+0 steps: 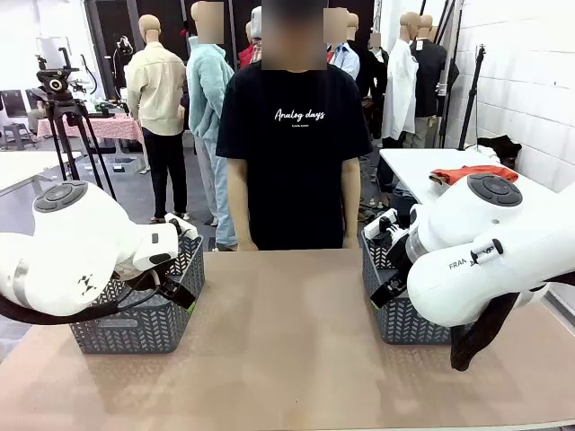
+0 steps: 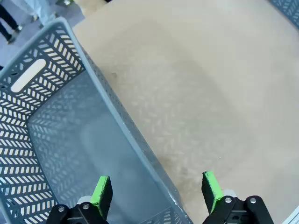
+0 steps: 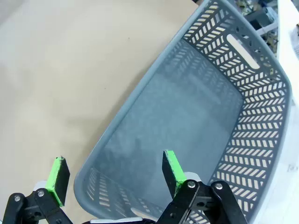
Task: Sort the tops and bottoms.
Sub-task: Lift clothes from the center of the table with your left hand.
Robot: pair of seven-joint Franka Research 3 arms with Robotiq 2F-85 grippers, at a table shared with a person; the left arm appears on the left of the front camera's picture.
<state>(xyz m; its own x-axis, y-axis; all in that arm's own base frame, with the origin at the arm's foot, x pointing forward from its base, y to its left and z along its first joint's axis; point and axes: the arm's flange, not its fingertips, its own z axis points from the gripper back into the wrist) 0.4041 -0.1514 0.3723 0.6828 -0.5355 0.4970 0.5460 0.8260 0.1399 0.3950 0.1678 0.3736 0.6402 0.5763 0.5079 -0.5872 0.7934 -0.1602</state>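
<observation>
The tops and bottoms are out of view. My left gripper (image 2: 156, 181) hangs open over the right rim of the left grey basket (image 2: 51, 140), one green pad above the basket's bare floor and the other above the tabletop. My right gripper (image 3: 113, 158) is open too, straddling the left rim of the right grey basket (image 3: 261, 116), which holds nothing. In the front view the left gripper (image 1: 178, 289) and right gripper (image 1: 384, 293) sit low beside their baskets (image 1: 135, 334) (image 1: 406, 329).
A person in a black T-shirt (image 1: 292, 153) stands at the table's far edge, arms down. The tan tabletop (image 1: 287, 350) stretches bare between the baskets. A red-orange cloth (image 1: 463, 173) lies on a white table behind at right.
</observation>
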